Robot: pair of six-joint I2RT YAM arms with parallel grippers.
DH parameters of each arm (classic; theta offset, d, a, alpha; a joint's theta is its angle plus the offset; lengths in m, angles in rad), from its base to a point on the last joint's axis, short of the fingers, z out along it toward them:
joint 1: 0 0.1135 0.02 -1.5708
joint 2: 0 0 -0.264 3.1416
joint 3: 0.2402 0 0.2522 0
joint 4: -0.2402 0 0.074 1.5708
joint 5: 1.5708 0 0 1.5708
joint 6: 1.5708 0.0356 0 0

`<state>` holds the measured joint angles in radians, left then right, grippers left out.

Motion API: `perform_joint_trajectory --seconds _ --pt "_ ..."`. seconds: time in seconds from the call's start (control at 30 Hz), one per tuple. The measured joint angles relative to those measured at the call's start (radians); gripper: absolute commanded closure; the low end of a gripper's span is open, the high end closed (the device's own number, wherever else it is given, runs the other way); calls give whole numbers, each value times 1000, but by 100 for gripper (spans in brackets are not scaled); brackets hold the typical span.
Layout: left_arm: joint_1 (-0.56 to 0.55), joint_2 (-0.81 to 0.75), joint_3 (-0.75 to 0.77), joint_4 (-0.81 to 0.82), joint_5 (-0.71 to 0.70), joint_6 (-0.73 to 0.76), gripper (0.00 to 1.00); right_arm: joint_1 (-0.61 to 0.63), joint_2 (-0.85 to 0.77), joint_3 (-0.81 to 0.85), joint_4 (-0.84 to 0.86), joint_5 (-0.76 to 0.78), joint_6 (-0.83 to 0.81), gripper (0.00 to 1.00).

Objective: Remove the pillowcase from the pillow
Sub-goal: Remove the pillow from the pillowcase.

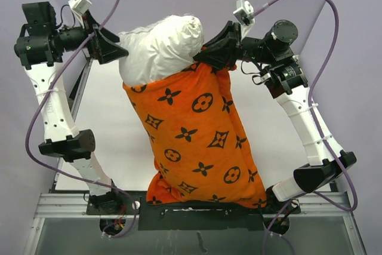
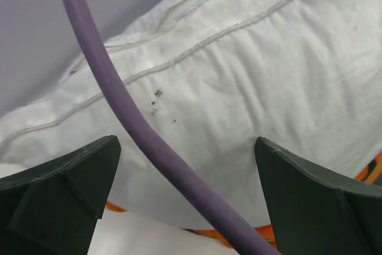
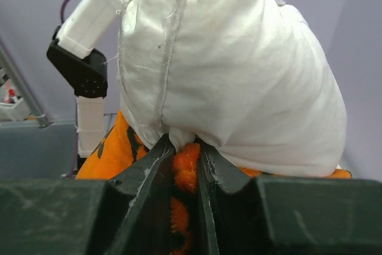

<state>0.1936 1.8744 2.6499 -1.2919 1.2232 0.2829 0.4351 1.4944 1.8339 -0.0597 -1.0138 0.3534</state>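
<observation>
Two robot arms work over a white desk. Most of the pillow sits inside the bright-orange pillowcase, which runs from the near edge of the desk toward the far side. Only the pillow's white top end sticks out of the opening, between the two hands. The right hand is clenched on a small fold of orange plush at the rim of the opening, on the pillow's right side. The left hand is released, its fingers spread wide just beside the exposed pillow's left side, grasping nothing. White seamed fabric fills the gap ahead of it.

Several things could go wrong from here. With the pillow unheld, a pull on the cover would likely drag the whole bundle rather than strip it. The pinch on the plush is narrow and could slip. White fabric bulges right against the right fingertips, so pillow cloth might be caught in that grip. A purple cable crosses between the left fingers and could get pinched when they close.
</observation>
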Motion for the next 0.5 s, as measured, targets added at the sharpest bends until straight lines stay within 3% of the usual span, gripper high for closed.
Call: perform_joint_trajectory --seconds 0.07,0.17,0.23,0.33,0.4,0.5 --pt "-19 -51 -127 43 65 -39 2 13 0 0 21 -46 24 100" --pt "-27 -221 -467 263 129 -174 2 33 0 0 47 -102 56 100" --pt "-15 -334 -655 496 177 -336 2 50 0 0 64 -138 76 100" --pt "-21 -450 -865 1047 233 -740 2 72 0 7 79 -176 95 100" --pt "-46 -479 -929 1337 255 -935 2 77 0 10 89 -198 104 100" --pt "-81 -505 -989 1603 276 -1120 2 80 0 10 96 -226 112 100"
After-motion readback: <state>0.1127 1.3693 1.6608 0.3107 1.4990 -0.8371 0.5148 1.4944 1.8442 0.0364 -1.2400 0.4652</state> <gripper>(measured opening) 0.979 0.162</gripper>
